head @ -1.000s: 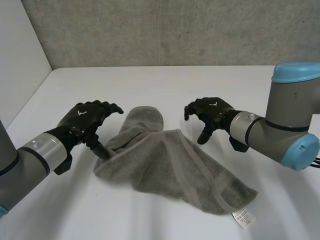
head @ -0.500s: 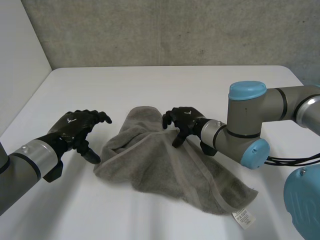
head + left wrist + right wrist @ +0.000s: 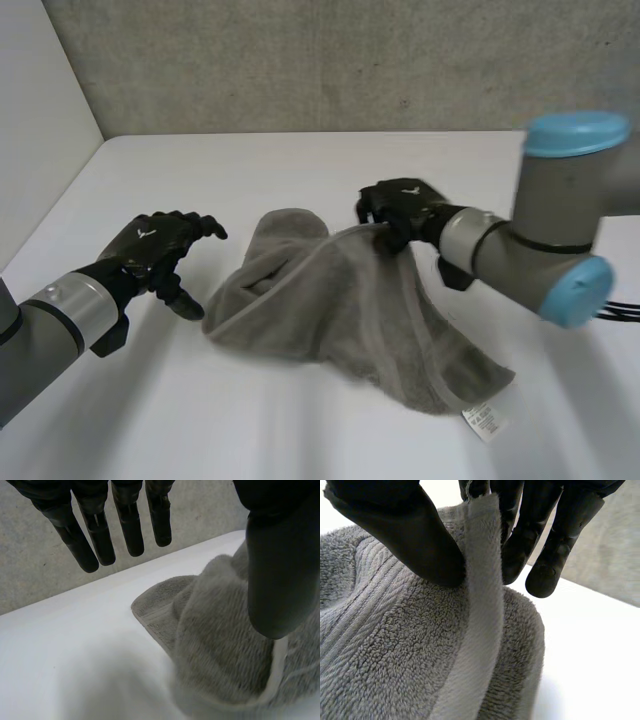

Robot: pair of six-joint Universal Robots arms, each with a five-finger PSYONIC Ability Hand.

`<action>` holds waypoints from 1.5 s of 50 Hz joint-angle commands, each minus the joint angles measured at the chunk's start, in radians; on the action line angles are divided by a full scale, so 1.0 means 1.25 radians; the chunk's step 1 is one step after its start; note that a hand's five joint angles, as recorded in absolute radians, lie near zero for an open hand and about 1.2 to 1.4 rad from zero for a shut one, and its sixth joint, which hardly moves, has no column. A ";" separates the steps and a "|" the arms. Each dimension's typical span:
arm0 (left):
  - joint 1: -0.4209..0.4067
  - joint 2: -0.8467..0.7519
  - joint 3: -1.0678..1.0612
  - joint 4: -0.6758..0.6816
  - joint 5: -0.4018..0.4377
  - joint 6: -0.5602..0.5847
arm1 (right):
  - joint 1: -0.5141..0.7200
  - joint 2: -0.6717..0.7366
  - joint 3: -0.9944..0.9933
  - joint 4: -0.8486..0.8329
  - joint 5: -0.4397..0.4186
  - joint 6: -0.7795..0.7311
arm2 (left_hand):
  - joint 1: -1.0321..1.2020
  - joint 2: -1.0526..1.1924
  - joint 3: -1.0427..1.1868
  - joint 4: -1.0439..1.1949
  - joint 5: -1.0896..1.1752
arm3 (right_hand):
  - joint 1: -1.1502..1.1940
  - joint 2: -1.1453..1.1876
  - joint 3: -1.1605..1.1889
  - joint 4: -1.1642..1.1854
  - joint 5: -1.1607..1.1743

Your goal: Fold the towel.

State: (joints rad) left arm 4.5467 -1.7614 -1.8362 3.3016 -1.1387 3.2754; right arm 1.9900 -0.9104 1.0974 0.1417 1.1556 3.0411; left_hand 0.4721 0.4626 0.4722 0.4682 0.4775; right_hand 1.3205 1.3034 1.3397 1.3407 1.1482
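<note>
- Head view: a grey towel (image 3: pixel 330 300) lies crumpled on the white tabletop (image 3: pixel 300 170), between the two arms.
- The right robot hand (image 3: pixel 398 208) is at the far edge of the towel. Its fingers are curled and pinch the cloth there, and that edge is raised off the tabletop into a peak at the fingertips. From the peak the cloth slopes down and away from the hand.
- The left robot hand (image 3: pixel 160 250) is just beside the opposite side of the towel. Its fingers are loosely spread and hold nothing, and its thumb points down toward the tabletop near the cloth.
- A white label (image 3: pixel 483 420) sticks out of the towel corner, below the right forearm and well away from both hands. A grey wall (image 3: pixel 350 60) stands behind the tabletop.
- Left wrist view: the fingers are straight and set apart from the thumb, with nothing between them. A bunched hump of towel sits under the thumb, though I cannot tell whether the two touch. Beyond the palm a flat corner of cloth rests on the tabletop.
- Right wrist view: thumb and fingers are pressed together on the pale hem band (image 3: pixel 480 605) of the towel. The band runs down from the pinch, and ribbed cloth spreads beneath the palm.
</note>
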 commanded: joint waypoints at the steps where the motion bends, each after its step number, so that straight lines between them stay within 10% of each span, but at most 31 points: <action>1: -0.009 -0.031 0.028 0.006 0.003 0.034 | -0.121 -0.171 0.211 -0.038 0.051 -0.128 | -0.038 -0.030 -0.038 -0.035 -0.182 | 0.061 0.074 0.045 0.044 0.059; 16: -0.118 -0.236 0.200 0.006 -0.011 0.055 | -0.275 -0.293 0.449 -0.132 0.051 -0.207 | -0.035 -0.028 -0.035 -0.032 -0.179 | 0.061 0.074 0.045 0.044 0.059; 44: -0.318 -0.462 0.426 0.095 -0.157 0.048 | -0.270 -0.285 0.462 -0.137 0.019 -0.207 | -0.026 -0.018 -0.026 -0.023 -0.170 | 0.061 0.074 0.045 0.044 0.059; 55: -0.321 -0.476 0.476 0.175 -0.254 0.044 | -0.262 -0.283 0.414 -0.162 0.029 -0.250 | 0.739 0.747 0.739 0.742 0.595 | 0.061 0.074 0.045 0.044 0.059; 75: -0.239 -0.272 0.648 0.512 -0.400 0.054 | -0.127 -0.293 0.208 -0.860 0.255 -0.267 | 0.739 0.747 0.739 0.742 0.595 | 0.061 0.074 0.045 0.044 0.059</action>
State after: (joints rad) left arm 4.2326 -2.2132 -1.0367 3.8126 -1.6164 3.3416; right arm 1.7978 -1.2266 1.3581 -0.7442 1.4130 2.7075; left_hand 1.4652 1.5121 1.5411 1.5171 1.4840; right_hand 1.3198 1.3030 1.3471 1.3428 1.1487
